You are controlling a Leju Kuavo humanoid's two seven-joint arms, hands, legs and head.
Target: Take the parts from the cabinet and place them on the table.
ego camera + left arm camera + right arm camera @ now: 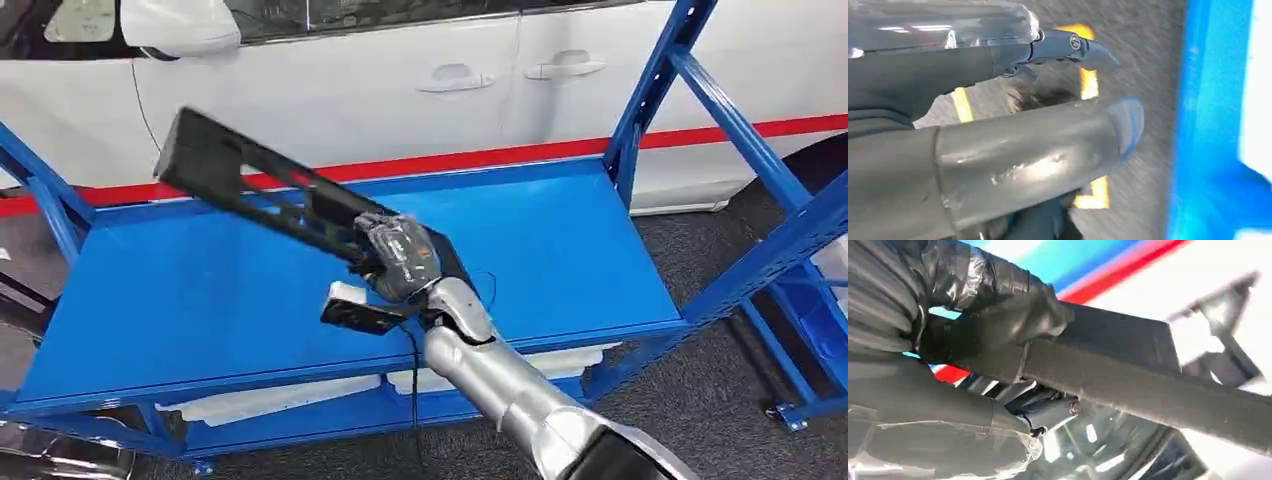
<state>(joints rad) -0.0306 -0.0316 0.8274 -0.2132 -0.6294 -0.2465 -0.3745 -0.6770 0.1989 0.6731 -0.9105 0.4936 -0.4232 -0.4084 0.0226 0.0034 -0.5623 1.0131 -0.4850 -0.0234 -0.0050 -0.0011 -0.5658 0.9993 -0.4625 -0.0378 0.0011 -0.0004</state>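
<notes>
In the head view the right robot hand (395,262) sat at the centre of the frame, fingers wrapped around one end of a long black part (250,185). The part slanted from the hand up toward the upper left of the frame, raised above the blue shelf (570,240) of the cabinet, its far end showing against the white car (380,90) behind. The silver right arm (500,385) came in from the lower right. A lower shelf at the bottom of the frame carried white pieces (270,400).

In the right wrist view the same robot hand (993,335) gripped the black part (1158,385), which ran toward the right edge of the frame.

In the left wrist view the left robot hand (1013,145) held nothing, its thumb and darker fingers (1073,47) apart over grey floor (1148,60) with yellow lines, a blue frame (1208,125) at the right edge.
</notes>
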